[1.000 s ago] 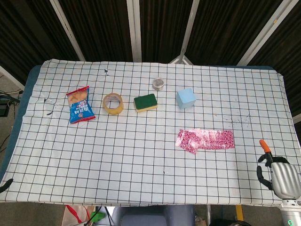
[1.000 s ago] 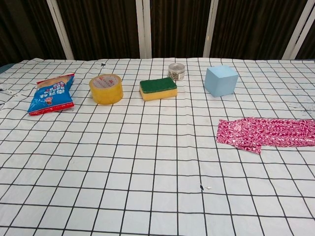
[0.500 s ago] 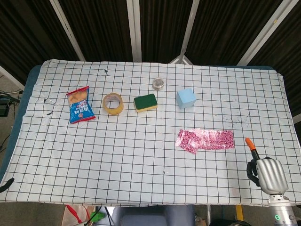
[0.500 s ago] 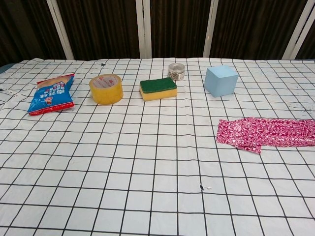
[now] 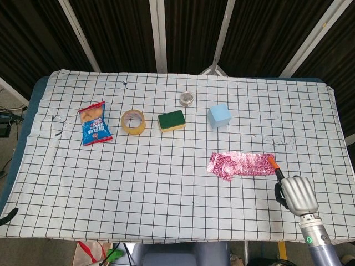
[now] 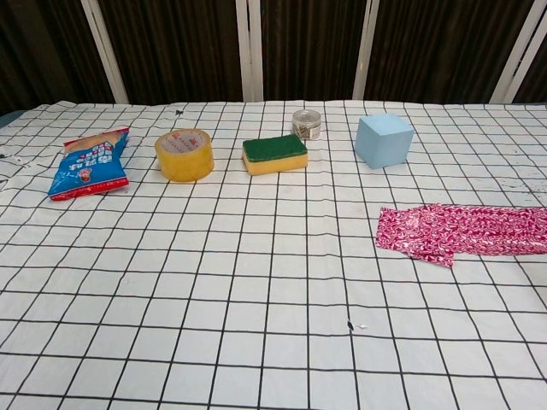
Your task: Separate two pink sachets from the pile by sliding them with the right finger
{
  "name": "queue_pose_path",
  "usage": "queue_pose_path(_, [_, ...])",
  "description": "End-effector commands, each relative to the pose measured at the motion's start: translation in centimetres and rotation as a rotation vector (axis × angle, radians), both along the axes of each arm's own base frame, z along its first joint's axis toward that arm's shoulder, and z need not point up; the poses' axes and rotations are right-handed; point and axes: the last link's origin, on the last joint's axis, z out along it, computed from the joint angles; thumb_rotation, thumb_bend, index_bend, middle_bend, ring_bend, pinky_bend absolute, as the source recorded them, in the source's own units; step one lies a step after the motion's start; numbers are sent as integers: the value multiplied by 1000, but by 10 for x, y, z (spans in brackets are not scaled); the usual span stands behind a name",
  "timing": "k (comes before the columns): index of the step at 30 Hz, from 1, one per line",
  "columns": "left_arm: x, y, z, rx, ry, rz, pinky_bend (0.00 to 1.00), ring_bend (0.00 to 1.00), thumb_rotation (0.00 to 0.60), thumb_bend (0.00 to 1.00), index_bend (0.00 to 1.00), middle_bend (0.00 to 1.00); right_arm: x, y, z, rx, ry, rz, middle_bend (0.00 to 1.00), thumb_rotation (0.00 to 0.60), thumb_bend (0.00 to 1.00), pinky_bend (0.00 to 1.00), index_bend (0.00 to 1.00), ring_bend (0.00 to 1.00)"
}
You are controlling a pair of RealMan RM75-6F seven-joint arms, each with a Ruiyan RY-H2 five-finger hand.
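The pile of pink sachets (image 5: 242,164) lies flat right of the table's middle, overlapping in a strip; the chest view shows the pink sachets (image 6: 466,231) at its right edge. My right hand (image 5: 297,194) sits near the front right of the table, seen only in the head view. One finger with an orange tip (image 5: 272,162) points forward and reaches the strip's right end; the other fingers are curled in. I cannot tell whether the tip presses on the sachets. The hand holds nothing. My left hand shows only as a black fingertip at the head view's left edge.
Along the back stand a blue snack bag (image 5: 94,123), a roll of yellow tape (image 5: 133,122), a green and yellow sponge (image 5: 172,120), a small metal tin (image 5: 187,99) and a light blue cube (image 5: 219,116). The checked cloth (image 5: 166,194) covers the table.
My right hand has moved left and forward from the table's front right corner, bringing its orange-tipped finger up to the right end of the pink strip. The sachets have not shifted.
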Motion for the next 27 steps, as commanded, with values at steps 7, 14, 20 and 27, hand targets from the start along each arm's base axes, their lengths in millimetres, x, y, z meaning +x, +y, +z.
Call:
queue_pose_path(7, [0,5,0,8,8,-27,63,0,600,258,164,21,32,-43,-38,152,84,27,843,600,737,643,78,813])
queue_pose_path(14, [-2,7,-1,7,12,-15,63,0,600,258,164,21,54,-57,-62,219,109,31,843,600,738,643,79,813])
queue_pose_path(20, [-3,8,-1,6,15,-8,63,0,600,258,164,21,66,-61,-77,251,124,28,843,600,739,643,79,813])
queue_pose_path(27, [-3,9,-1,4,16,-4,63,0,600,258,164,21,69,-61,-94,292,163,17,843,600,750,643,79,813])
